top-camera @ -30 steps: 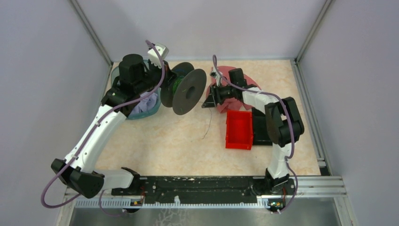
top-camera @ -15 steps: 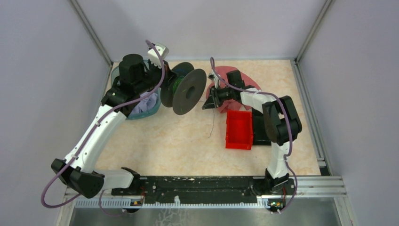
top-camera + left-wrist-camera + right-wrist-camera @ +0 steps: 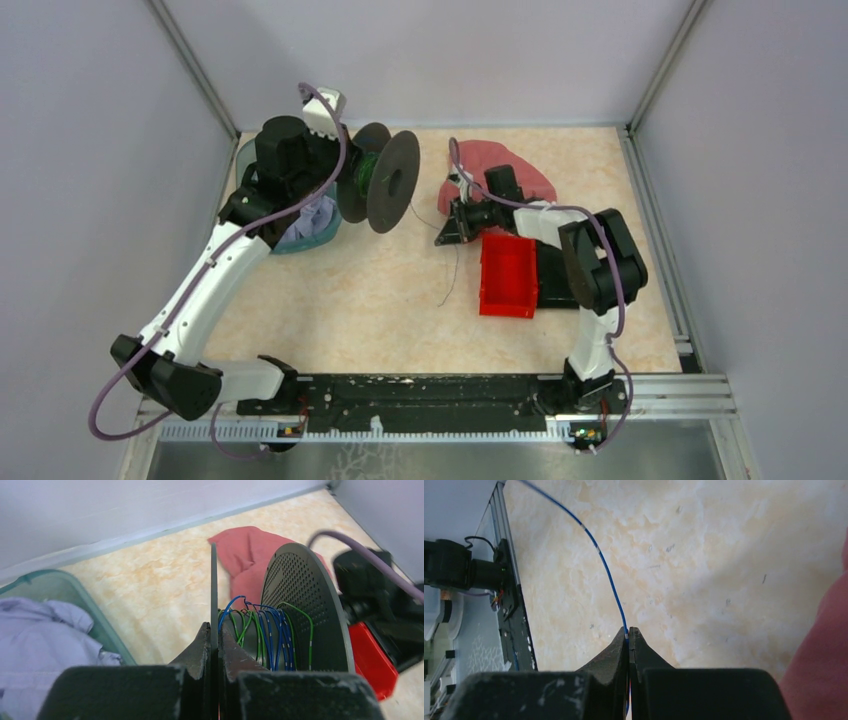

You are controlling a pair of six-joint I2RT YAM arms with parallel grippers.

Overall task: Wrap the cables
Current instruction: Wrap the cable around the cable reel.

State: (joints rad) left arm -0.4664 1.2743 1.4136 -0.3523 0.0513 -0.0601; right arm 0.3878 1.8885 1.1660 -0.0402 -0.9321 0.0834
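Since the earlier frame the spool has shifted up and to the left, the right gripper has dropped lower in frame, and more of the red cloth is exposed behind it.

Left of frame, top view: a teal basin sits at the table's left edge and contains a lilac cloth. The left arm reaches over it.

Left gripper: the fingers are pressed together on the thin edge of the spool's near flange. The spool is carried on edge, clear of the table. Blue and green windings lie around its core, between the two flanges.

Centre: the cable, a very thin strand, runs from the spool across to the right gripper. Below the gripper it trails down over the bare table, ending just left of the red bin.

Right gripper: in the wrist view the fingertips are closed together, with the cable pinched between them. The strand shows blue there and arcs away toward the upper left of that frame.

Right of centre: the red bin stands just beside the right gripper, at its lower right. The red cloth lies behind it, near the rear edge.
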